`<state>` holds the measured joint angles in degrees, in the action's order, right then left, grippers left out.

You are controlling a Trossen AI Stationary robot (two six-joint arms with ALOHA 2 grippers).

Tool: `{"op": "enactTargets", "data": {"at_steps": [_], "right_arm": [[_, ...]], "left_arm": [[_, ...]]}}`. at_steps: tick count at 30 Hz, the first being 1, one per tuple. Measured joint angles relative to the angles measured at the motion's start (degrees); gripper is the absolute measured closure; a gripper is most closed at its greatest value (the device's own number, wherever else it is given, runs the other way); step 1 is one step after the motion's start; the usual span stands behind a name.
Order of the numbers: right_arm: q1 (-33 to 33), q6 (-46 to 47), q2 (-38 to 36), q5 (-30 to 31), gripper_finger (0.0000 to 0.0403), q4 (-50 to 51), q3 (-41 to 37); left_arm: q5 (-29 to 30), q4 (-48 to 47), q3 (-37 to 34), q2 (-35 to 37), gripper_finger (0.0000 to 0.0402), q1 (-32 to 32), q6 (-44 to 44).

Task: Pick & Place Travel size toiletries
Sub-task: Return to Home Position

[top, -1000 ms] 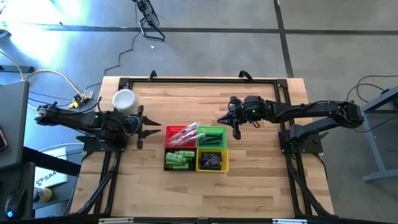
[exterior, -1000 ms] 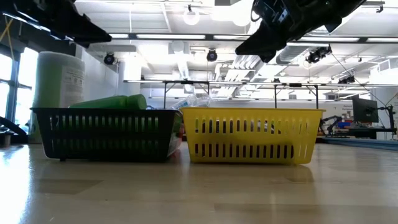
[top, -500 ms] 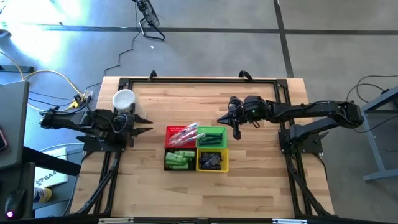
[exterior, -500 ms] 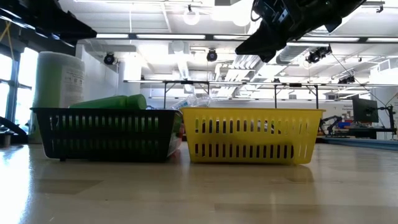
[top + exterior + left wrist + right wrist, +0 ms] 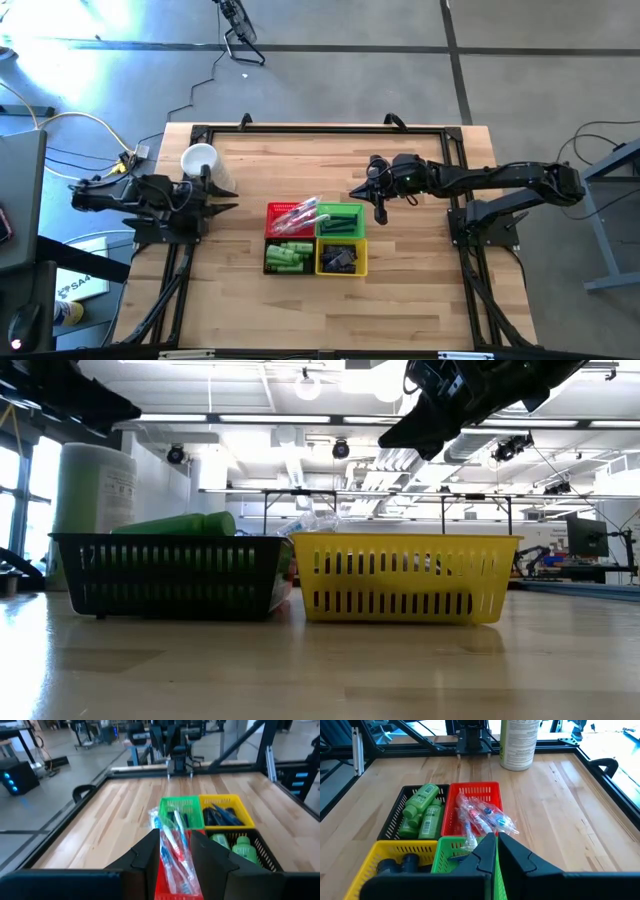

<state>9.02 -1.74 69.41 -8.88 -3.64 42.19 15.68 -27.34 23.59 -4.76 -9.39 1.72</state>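
1. The left gripper (image 5: 176, 834) hangs left of the red bin (image 5: 451, 820), its fingers slightly open and holding nothing.
2. The right gripper (image 5: 496, 840) hangs right of the red bin, fingers pressed together and empty.
3. Toothbrushes (image 5: 480, 817) lie in the red bin, and green bottles (image 5: 422, 807) fill the black bin (image 5: 395, 815) beside it.

Daylight pours in from one side: the grey concrete floor (image 5: 40, 45) beyond the far left corner of the pale wooden table (image 5: 300, 300) burns out to white glare. The tabletop itself is evenly lit, with only short, soft shadows. At table height the long ceiling strip lights (image 5: 250, 418) shine straight at me, so the right gripper (image 5: 388, 440) overhead is a black silhouette. The yellow slotted plastic basket (image 5: 405, 580) casts a faint shadow on hazy near wood. From the left wrist, the far room looks soft and washed out.
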Motion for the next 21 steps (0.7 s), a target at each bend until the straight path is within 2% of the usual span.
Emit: {"op": "enactTargets", "data": {"at_steps": [7, 15, 21], "right_arm": [[0.0, 0.0, 0.0, 0.0, 0.0392, 0.0, 0.0], [0.0, 0.0, 0.0, 0.0, 0.0392, -0.3, 0.0], [0.0, 0.0, 0.0, 0.0, 0.0392, -0.4, 0.0]], "left_arm": [[-0.8, 0.6, -2.0, 4.5, 0.0298, 0.0, 1.1], [-1.5, 1.6, -2.1, 4.4, 0.0298, 0.0, 1.5], [-11.1, 4.3, -5.1, 4.4, 0.0298, 0.0, 3.1]]}}
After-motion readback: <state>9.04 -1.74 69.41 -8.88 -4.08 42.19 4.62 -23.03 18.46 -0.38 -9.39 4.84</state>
